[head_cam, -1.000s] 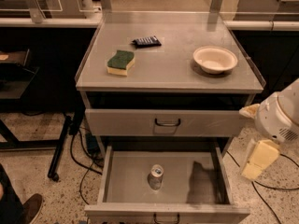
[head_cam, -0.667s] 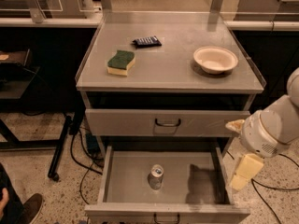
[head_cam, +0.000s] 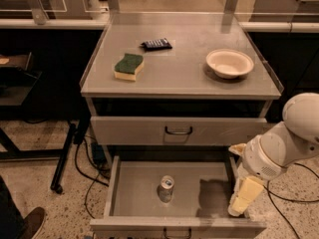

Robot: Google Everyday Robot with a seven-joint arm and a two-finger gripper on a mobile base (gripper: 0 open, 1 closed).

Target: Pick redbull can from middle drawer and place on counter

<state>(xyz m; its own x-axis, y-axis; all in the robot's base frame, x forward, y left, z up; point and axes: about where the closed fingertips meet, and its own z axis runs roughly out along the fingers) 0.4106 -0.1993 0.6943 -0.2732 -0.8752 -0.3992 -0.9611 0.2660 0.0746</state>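
From my station I see the middle drawer (head_cam: 134, 185) pulled out, its grey floor in plain view. The redbull can (head_cam: 166, 188) stands upright in it, about halfway across and nearer the front wall than the back. Its shiny pull-tab top faces up at me. The marks on its side are too small for me to read.

The gripper (head_cam: 243, 199) hangs at the drawer's right wall, well apart from the can, with a pale yellowish part pointing down over the drawer's right front corner. I cannot tell how wide it is set, and it holds nothing that I can see. The white arm (head_cam: 286, 141) carrying it comes in from the right edge.

Above, the upper drawer (head_cam: 129, 131) is shut. On the counter (head_cam: 184, 76) lie a green-topped sponge (head_cam: 129, 66) at the left, a flat dark packet (head_cam: 156, 44) behind it, its print unreadable, and a pale bowl (head_cam: 230, 62) at the right.
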